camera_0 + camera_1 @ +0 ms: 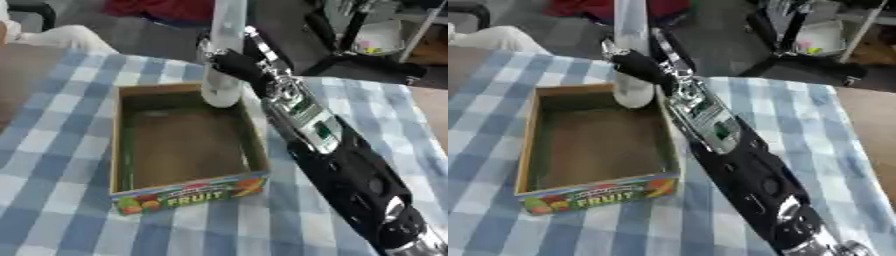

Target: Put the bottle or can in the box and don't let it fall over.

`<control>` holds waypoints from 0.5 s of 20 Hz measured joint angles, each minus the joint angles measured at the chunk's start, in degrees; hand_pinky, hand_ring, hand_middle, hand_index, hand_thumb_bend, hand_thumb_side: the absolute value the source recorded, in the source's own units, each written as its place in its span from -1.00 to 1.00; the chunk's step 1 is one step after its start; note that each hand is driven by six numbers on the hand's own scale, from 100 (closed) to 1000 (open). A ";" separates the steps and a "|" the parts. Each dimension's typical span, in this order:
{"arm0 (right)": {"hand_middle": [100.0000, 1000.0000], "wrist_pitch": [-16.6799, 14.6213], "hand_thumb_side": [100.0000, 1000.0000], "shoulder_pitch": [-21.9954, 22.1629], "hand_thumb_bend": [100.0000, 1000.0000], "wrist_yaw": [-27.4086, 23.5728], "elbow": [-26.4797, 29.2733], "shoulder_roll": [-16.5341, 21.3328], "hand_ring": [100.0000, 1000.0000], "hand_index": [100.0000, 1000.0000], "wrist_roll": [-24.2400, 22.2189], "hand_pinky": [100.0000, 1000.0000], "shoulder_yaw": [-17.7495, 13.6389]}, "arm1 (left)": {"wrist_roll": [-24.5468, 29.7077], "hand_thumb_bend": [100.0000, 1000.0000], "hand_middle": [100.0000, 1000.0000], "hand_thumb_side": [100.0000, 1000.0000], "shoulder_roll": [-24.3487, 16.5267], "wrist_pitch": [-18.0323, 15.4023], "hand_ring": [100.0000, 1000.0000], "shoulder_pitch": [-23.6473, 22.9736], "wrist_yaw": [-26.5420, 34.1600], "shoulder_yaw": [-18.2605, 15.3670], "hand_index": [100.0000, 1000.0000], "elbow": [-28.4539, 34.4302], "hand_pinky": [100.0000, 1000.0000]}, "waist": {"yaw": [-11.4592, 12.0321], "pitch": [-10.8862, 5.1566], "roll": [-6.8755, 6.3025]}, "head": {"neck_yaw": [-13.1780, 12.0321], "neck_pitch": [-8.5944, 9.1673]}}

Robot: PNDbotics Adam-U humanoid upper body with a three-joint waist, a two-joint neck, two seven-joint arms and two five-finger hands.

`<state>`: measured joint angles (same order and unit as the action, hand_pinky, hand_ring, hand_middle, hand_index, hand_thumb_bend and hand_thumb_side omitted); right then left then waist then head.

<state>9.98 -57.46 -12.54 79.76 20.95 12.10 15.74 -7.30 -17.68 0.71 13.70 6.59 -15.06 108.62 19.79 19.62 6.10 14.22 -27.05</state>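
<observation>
A tall pale bottle [224, 55] stands upright over the far right corner of the open cardboard box [184, 192], its base at about the level of the box's far rim. My right hand [234, 65] is curled round the bottle's lower part; the black and silver right arm runs in from the lower right. The box has a printed FRUIT label on its near wall, and nothing lies inside it. The bottle's top runs out of the view. My left hand is not to be seen.
The box sits on a table under a blue and white checked cloth [61, 220]. Beyond the table's far edge are a black stand [350, 55] and a white container [378, 37] on the floor. A person's pale sleeve [61, 36] shows at the far left.
</observation>
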 measured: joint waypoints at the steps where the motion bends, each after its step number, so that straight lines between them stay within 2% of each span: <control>1: 0.82 -0.11 -0.94 0.00 -1.00 0.35 -0.06 -0.09 0.95 -0.29 -0.06 0.64 0.24 | -0.06 0.29 0.06 -0.24 0.00 0.04 -0.15 0.00 0.00 0.00 0.49 0.00 0.96 | -0.05 0.00 0.00 | -0.03 0.00; 2: 0.85 -0.27 -0.88 0.02 -1.00 0.63 -0.09 -0.10 0.97 -0.07 -0.24 0.64 0.40 | -0.07 0.29 0.06 -0.24 0.00 0.06 -0.15 0.00 -0.01 -0.01 0.49 0.00 0.96 | -0.12 0.00 0.00 | -0.07 0.00; 3: 0.95 -0.49 -0.56 0.02 -1.00 0.92 -0.09 -0.10 1.00 0.34 -0.58 0.66 0.57 | -0.08 0.29 0.06 -0.24 0.00 0.06 -0.15 0.00 -0.01 -0.01 0.49 0.00 0.96 | -0.20 0.00 0.00 | -0.14 0.00; 4: 1.00 -0.75 -0.31 0.04 -1.00 1.46 -0.09 -0.10 1.00 0.51 -1.27 0.68 0.74 | -0.08 0.29 0.06 -0.24 0.00 0.06 -0.15 0.00 -0.01 -0.01 0.49 0.00 0.96 | -0.24 0.00 0.00 | -0.25 -0.01; 5: 1.00 -0.98 0.09 0.07 -1.00 2.34 -0.10 -0.10 1.00 0.68 -2.40 0.70 0.98 | -0.08 0.29 0.06 -0.24 0.00 0.06 -0.15 0.00 -0.01 -0.01 0.49 0.00 0.96 | -0.27 0.00 0.00 | -0.35 -0.01; 7: 1.00 -1.10 0.47 0.39 -1.00 5.10 -0.35 -0.09 1.00 0.79 -5.82 0.74 1.27 | -0.08 0.29 0.06 -0.24 0.00 0.06 -0.15 0.00 -0.02 -0.02 0.49 0.00 0.96 | -0.40 0.00 0.00 | -0.56 -0.05; 10: 1.00 -0.96 0.53 0.82 -1.00 9.77 -1.08 -0.07 1.00 0.83 -11.73 0.76 1.21 | -0.08 0.29 0.06 -0.24 0.00 0.06 -0.15 -0.04 -0.03 -0.03 0.49 0.00 0.96 | -0.73 0.00 0.00 | -0.84 -0.08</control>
<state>9.02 -56.65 -2.77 78.68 20.88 0.37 16.96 -7.38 -17.68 0.77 13.66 6.55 -15.09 108.62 19.06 19.62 6.10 13.37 -27.13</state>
